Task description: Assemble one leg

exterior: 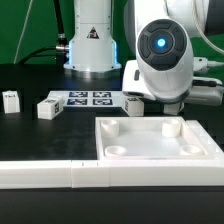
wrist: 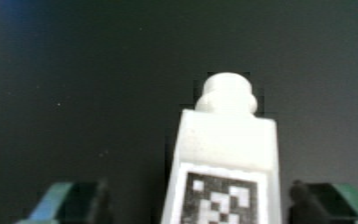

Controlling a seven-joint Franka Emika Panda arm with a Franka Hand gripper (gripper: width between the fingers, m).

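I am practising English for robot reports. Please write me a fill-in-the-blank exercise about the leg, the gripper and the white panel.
1. The leg is between the gripper's two ____.
2. One face of the leg carries a black-and-white ____.
3. The white panel has ____ round sockets.
Missing words: fingers; tag; four.
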